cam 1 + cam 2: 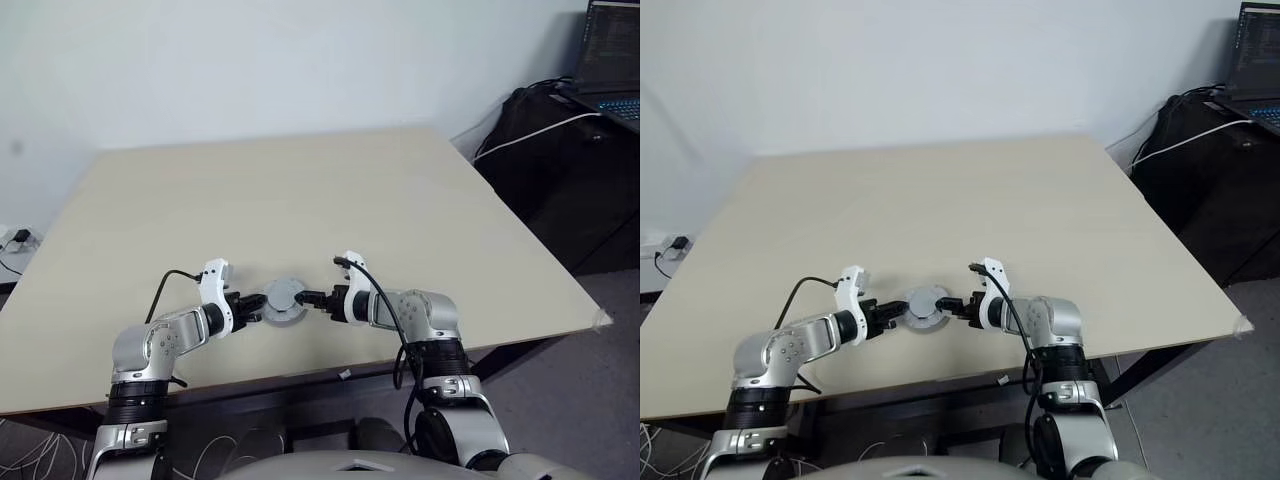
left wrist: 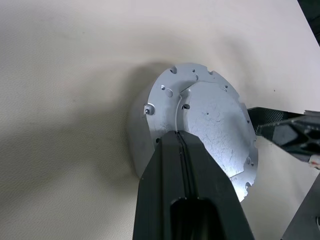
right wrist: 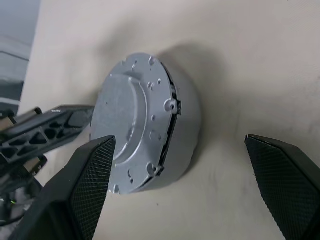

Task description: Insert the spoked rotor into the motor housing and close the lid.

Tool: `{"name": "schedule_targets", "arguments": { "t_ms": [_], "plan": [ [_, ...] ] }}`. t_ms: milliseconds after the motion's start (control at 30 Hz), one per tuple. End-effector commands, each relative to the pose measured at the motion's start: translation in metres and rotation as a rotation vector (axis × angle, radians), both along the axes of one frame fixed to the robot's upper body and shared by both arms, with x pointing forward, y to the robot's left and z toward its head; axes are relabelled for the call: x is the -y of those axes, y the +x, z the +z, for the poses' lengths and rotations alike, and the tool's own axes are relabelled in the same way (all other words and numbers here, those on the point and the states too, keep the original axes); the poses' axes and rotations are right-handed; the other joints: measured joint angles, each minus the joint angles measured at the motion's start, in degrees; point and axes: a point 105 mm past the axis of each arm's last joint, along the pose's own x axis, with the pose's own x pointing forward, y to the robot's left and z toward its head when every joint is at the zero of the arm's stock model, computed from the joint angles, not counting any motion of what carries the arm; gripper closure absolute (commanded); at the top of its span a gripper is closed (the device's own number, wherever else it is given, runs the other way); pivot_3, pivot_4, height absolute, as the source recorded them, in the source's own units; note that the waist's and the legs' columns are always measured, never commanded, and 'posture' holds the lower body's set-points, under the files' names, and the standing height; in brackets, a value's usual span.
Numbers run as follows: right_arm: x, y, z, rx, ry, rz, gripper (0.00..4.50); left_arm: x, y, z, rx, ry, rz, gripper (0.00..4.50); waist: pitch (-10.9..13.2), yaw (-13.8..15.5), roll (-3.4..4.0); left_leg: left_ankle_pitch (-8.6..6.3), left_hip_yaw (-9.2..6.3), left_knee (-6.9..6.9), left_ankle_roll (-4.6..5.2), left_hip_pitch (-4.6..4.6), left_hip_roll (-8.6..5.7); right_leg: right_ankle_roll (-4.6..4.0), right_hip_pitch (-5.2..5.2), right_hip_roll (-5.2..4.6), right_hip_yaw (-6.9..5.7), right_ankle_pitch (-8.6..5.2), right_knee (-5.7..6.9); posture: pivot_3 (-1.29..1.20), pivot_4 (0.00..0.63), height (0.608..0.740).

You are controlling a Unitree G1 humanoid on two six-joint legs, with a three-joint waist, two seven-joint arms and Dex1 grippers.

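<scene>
The motor housing (image 3: 150, 125) sits on the table (image 1: 300, 190) directly between the two grippers, with its lid (image 2: 215, 130) already lying on top; a thin dark gap along the rim nearest the right gripper suggests the lid is not fully seated there. The left gripper (image 2: 181, 142) has its fingers pressed together with nothing between them, the tips resting against the housing's near edge at the lid. The right gripper (image 3: 182, 145) stands spread wide and empty, one finger just beside the lid's edge, the other well clear on the far side. The housing looks like cast metal: rigid, probably heavy for its size, and smooth enough to slip. The safest hold is likely across the round side wall, squeezing on opposite sides below the lid.
</scene>
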Motion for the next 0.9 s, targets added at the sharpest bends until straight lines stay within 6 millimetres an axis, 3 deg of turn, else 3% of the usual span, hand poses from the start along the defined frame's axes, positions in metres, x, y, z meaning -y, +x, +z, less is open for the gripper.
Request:
{"name": "schedule_targets", "arguments": {
  "t_ms": [33, 467, 800, 900],
  "plan": [
    [-0.006, 0.009, 0.011, 0.006, 0.070, -0.033, 0.04, 0.011, -0.008, -0.007, -0.037, -0.008, -0.046, 4.50, 0.00, -0.10, 0.01, 0.00, 0.00, 0.00, 0.00, 0.00, 0.00, 0.00, 0.00, 0.00, 0.00, 0.00, 0.01, 0.00, 0.000, 0.740],
    [-0.040, -0.010, 0.017, -0.080, 0.212, 0.047, 0.04, 0.010, -0.008, -0.006, -0.034, -0.012, -0.041, 4.50, 0.02, -0.26, 0.08, 0.00, 0.00, -0.01, -0.01, 0.00, 0.00, -0.04, -0.03, 0.00, 0.01, 0.03, 0.01, 0.00, 0.000, 0.740],
    [-0.046, -0.016, -0.011, -0.188, 0.189, -0.018, 0.04, 0.011, -0.008, -0.006, -0.031, -0.019, -0.038, 4.50, -0.15, -0.97, 0.15, 0.01, 0.01, -0.03, -0.04, 0.10, 0.06, 0.03, 0.05, 0.05, 0.01, -0.02, 0.04, 0.00, 0.000, 0.740],
    [-0.055, -0.027, -0.009, -0.222, 0.261, 0.016, 0.04, 0.010, -0.008, -0.005, -0.028, -0.021, -0.034, 4.50, -0.22, -1.19, 0.24, 0.00, 0.03, -0.03, -0.06, 0.21, 0.07, 0.06, 0.15, 0.04, 0.01, -0.03, 0.03, 0.00, 0.000, 0.740]
  ]
}}
